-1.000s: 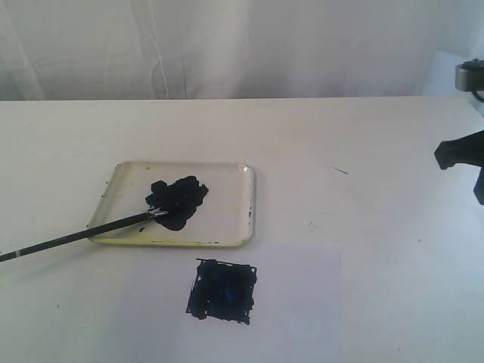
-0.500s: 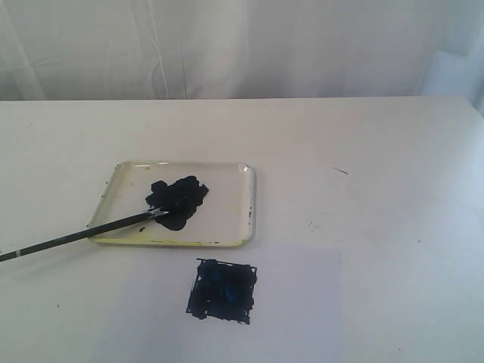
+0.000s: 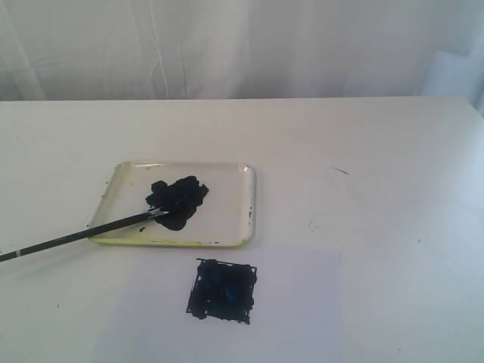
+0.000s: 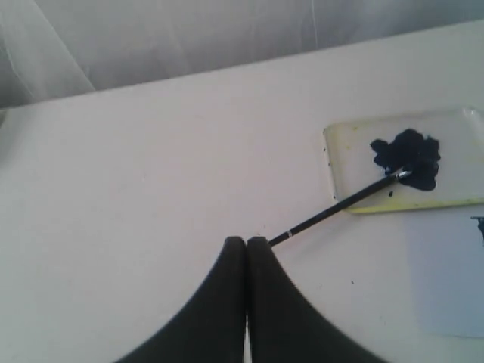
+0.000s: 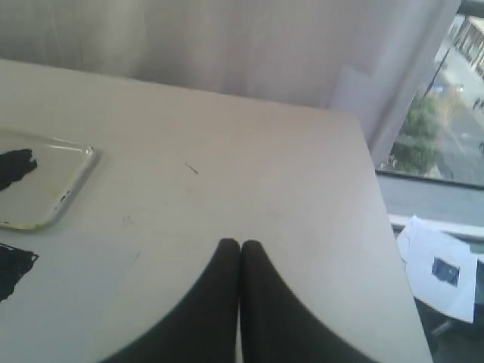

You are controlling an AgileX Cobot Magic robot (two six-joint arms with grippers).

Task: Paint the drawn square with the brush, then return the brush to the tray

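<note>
The tray [image 3: 227,198] lies left of the middle of the table, with a black paint blot [image 3: 178,198] in it. The brush [image 3: 83,235] lies still across the tray's near-left rim, its tip on the blot and its handle running off to the left. The drawn square [image 3: 221,290], daubed black, sits in front of the tray. Neither gripper shows in the exterior view. My left gripper [image 4: 246,240] is shut and empty above the table; its fingertip hides the handle end of the brush [image 4: 340,203]. My right gripper [image 5: 240,243] is shut, well away from the tray [image 5: 45,189].
The square is drawn on a white paper sheet [image 3: 302,302] lying flat at the table's front. The table's right edge [image 5: 378,219] drops off beside my right gripper, with papers [image 5: 442,268] on the floor below. A curtain hangs behind the table.
The right arm, seen at the exterior view's right edge a second ago, has withdrawn out of that view. Brush, tray and square have not moved.
</note>
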